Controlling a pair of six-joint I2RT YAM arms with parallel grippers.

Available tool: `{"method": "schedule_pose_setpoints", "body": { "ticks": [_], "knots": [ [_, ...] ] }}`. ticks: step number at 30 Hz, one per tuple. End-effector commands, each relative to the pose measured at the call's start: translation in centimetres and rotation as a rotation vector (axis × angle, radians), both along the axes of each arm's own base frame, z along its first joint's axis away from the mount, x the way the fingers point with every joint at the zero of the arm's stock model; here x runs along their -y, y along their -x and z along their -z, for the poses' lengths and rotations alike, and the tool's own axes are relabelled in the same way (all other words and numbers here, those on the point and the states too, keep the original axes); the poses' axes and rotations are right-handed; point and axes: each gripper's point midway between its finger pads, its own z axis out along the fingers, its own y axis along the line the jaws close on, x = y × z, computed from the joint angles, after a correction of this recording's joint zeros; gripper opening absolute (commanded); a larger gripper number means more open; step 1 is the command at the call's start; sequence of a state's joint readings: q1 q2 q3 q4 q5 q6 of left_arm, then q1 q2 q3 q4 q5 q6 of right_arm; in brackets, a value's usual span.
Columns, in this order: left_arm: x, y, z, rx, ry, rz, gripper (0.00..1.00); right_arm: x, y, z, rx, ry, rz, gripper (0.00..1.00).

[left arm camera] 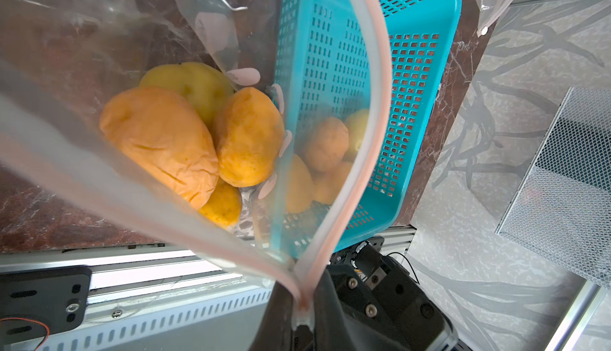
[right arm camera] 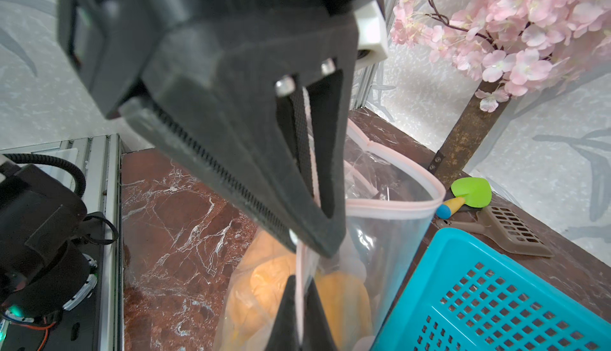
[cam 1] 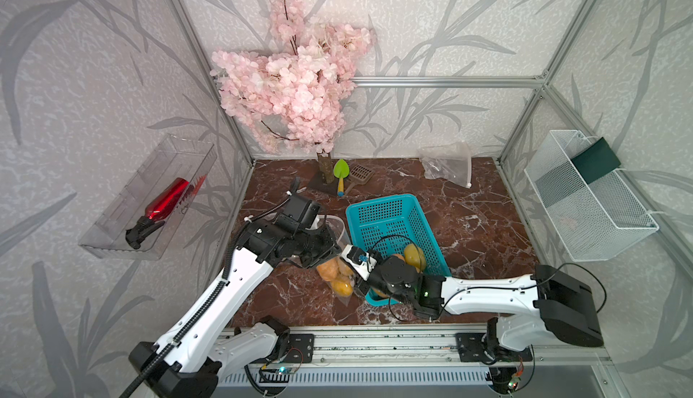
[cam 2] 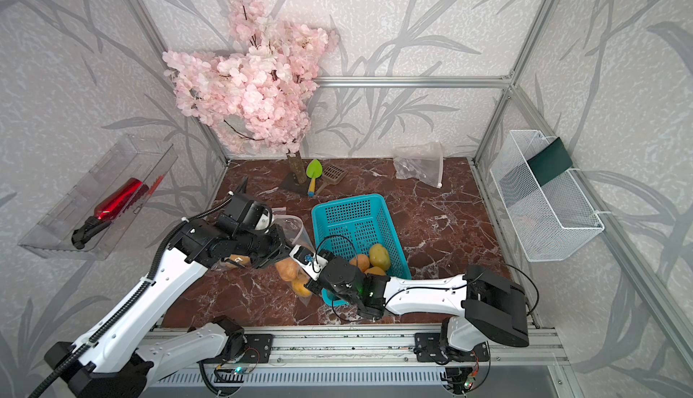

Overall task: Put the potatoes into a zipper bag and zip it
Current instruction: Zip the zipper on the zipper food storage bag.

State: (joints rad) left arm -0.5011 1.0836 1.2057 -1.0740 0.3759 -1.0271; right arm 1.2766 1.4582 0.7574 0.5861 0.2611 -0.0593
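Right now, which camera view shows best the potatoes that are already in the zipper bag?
The left wrist view: it looks into the open zipper bag and shows four potatoes sharply. Both top views show these potatoes only small, from far. The right wrist view shows them blurred through the plastic.

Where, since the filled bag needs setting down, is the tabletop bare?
Bare marble tabletop between the teal basket and the white wire basket, nearer than the spare bag. Crowded at the zipper bag of potatoes.

A basket [cam 1: 378,212], a bag [left arm camera: 99,28] of potatoes [cam 1: 332,270] just beside it, a spare bag [cam 1: 448,165], tree [cam 1: 325,169], trowel [cam 1: 341,171] and scoop [cam 1: 360,175] are carried by the worktop [cam 1: 468,227].
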Motion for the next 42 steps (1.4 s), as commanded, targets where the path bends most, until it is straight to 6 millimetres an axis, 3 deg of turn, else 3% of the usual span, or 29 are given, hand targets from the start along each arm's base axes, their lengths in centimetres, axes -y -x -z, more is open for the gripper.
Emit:
{"method": "schedule_pose_setpoints", "body": {
  "ticks": [1,11,23,42],
  "knots": [
    [-2.8,-2.1,-0.1,0.069,-0.139,-0.085,0.02,0.6,1.2,-2.5,0.029,-0.078,-0.032,0.00],
    [-5.0,-4.3,-0.5,0.098,-0.217,-0.155,0.02,1.2,2.9,-3.1,0.037,-0.103,-0.074,0.00],
    [-8.3,-7.1,-1.6,0.129,-0.249,-0.256,0.01,2.2,3.1,-2.9,0.032,-0.112,-0.063,0.00],
    [-15.0,-10.8,-3.6,0.148,-0.337,-0.469,0.00,3.8,3.6,-3.0,0.015,-0.135,-0.061,0.00]
  ]
}}
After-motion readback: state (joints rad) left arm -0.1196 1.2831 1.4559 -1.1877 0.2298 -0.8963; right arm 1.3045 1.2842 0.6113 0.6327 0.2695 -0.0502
